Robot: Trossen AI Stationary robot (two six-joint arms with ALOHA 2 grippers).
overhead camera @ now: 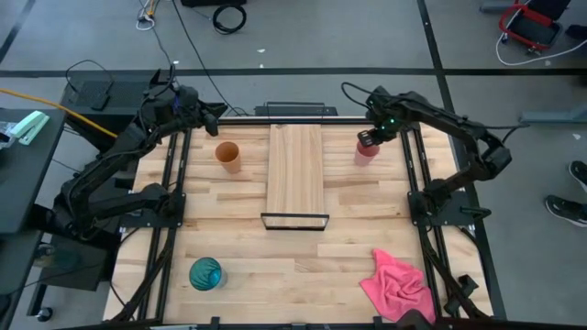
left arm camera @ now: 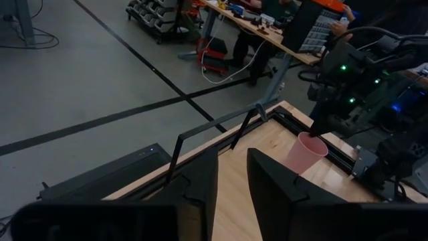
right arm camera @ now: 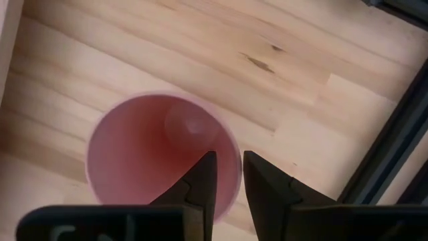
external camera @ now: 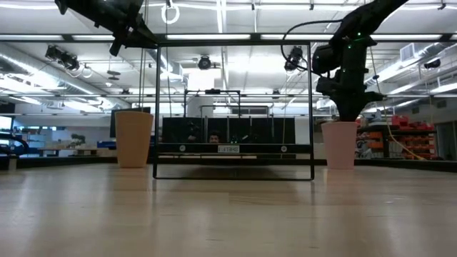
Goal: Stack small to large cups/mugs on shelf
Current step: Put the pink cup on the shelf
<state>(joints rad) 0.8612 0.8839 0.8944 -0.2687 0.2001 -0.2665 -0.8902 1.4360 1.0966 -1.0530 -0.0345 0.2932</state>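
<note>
The right tool [overhead camera: 369,139] is positioned directly over the pink cup [overhead camera: 366,151], which stands upright on the desk [overhead camera: 275,257] just beside the shelf [overhead camera: 295,170], on the right arm's side. In the right wrist view the fingers [right arm camera: 204,181] are seen straddling the cup's near rim [right arm camera: 231,167], one inside and one outside, with only a narrow gap between them; whether the wall is actually clamped cannot be told.

The left tool [overhead camera: 213,112] is held raised near the desk's far left corner, well apart from every cup, with its fingers [left arm camera: 200,181] slightly parted and nothing between them.

The orange cup [overhead camera: 227,156] is found upright beside the shelf on the left arm's side. The teal cup [overhead camera: 205,273] is standing near the front left edge of the desk. A pink cloth [overhead camera: 397,284] is lying crumpled at the front right.

The shelf lies lengthwise at the desk's centre, its black frame [overhead camera: 294,221] at the near end, with no cup upon it.
</note>
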